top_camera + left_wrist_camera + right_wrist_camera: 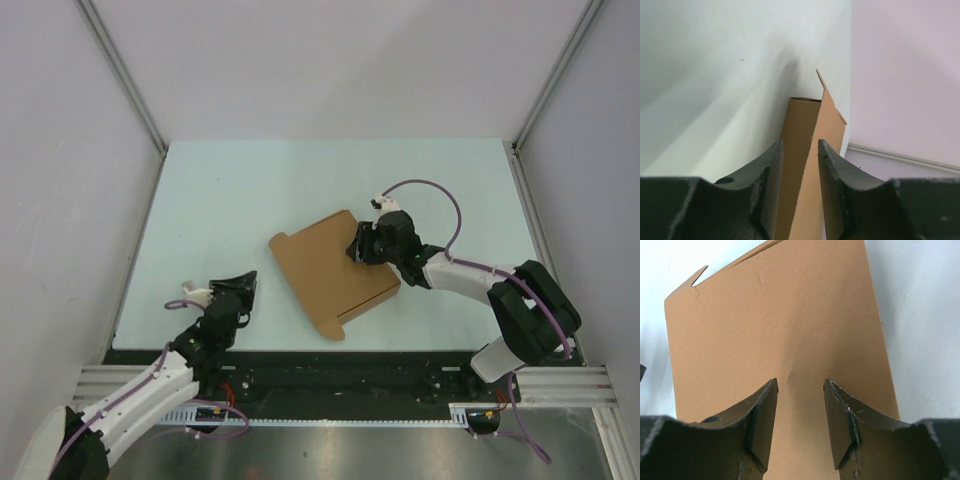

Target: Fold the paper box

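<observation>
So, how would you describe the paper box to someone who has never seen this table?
On the pale table, look just right of centre, by the right gripper. The paper box lies there, a brown cardboard box with side walls and small tabs at two corners. It is the only brown thing on the table.

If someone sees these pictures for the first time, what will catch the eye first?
The brown paper box lies flat in the middle of the pale table. The right tool sits over its right edge with jaws apart; the left tool is apart from it, near the front left.
</observation>
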Tool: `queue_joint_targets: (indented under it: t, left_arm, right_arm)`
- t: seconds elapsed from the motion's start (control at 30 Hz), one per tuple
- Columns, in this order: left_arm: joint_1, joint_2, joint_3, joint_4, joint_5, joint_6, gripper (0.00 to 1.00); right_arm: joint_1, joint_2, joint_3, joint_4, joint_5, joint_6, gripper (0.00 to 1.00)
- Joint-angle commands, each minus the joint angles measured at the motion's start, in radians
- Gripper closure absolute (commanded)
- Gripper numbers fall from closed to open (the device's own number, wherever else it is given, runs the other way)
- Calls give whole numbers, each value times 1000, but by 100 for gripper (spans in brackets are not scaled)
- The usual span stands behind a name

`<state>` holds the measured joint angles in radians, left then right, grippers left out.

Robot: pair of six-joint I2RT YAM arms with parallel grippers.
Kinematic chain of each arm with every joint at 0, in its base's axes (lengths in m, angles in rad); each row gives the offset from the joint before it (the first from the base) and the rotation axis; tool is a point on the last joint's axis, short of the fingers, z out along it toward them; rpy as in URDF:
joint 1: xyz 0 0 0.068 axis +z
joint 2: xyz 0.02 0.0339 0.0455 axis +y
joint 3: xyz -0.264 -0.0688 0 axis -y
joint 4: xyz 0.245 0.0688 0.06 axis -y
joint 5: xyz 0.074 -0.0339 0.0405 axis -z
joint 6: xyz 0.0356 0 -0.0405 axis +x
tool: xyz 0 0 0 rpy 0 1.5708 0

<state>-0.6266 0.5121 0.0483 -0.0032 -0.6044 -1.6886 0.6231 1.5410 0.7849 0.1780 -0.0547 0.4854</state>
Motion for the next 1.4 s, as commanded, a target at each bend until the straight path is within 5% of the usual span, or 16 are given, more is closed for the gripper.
queue_joint_targets:
  t: [0.0,0.1,0.23,0.33,0.5,0.83,1.07,1.23,1.37]
  left_arm:
    - [15,60,-117,113,-41,59,60]
    - [34,184,-70,243,-29,119,60]
    - [74,284,-26,434,93,338,42]
    - [76,319,-24,468,140,366,34]
    - [77,385,-192,805,198,323,33]
    - [76,594,-125,847,348,360,48]
    - [51,698,-123,856,353,305,47]
    - [50,741,-107,903,345,319,48]
    - [50,790,-103,945,354,313,48]
  right_arm:
    - [-20,44,-32,-92,44,-19,52]
    - [-22,41,-32,-95,44,-21,52]
    - [-25,34,-32,-101,42,-21,52]
    - [-26,36,-32,-97,39,-19,52]
    - [-26,53,-32,-84,38,-16,52]
    - [-28,36,-30,-80,35,-11,52]
    - [-23,19,-32,-87,49,-14,51]
    - [-14,-73,-18,-110,81,-5,34]
    - [-34,-182,10,-172,124,-18,29]
